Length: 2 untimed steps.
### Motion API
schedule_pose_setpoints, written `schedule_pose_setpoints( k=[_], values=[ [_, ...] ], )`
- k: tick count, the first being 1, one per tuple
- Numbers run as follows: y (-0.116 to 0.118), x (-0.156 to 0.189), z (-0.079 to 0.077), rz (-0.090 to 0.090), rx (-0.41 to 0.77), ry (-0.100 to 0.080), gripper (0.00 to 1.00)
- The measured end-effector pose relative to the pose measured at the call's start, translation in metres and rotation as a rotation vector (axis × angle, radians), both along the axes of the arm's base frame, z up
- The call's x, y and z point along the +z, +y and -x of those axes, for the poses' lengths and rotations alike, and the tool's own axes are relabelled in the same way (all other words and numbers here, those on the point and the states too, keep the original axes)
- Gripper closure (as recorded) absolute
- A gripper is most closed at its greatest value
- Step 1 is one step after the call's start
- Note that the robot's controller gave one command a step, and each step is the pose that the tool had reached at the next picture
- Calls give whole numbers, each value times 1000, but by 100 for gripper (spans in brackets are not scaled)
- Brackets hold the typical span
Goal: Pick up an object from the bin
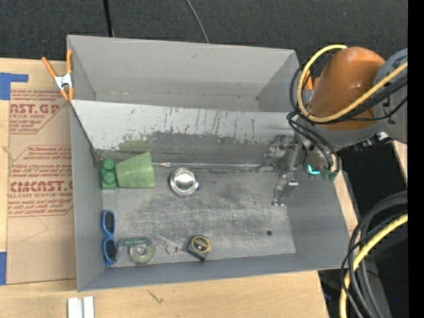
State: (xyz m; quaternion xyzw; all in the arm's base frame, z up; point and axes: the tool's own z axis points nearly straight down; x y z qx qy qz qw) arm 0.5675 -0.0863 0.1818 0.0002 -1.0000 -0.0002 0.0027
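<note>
I am hanging my gripper [281, 197] low over bare metal at the right side of the bin [199, 65]. I cannot tell whether it is apart or together. The nearest thing, a silver cap [183, 181], is lying well to its left.

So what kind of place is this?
Probably a robot testing lab: a robot arm with an orange cover reaches over a grey metal bin holding small things like a pale green plastic block.

A rounded orange cover [344, 85] caps the wrist, looped by yellow and black cables [306, 101], above a grey metal gripper [283, 192] with a small teal light [310, 171]
</note>
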Motion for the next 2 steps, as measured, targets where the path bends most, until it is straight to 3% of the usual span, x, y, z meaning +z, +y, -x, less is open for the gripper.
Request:
schedule_pose_setpoints(
  k=[1,2],
  values=[
    [38,-46,80,-2,-84,6,0],
    [109,-60,9,-3,48,-11,0]
  ],
)
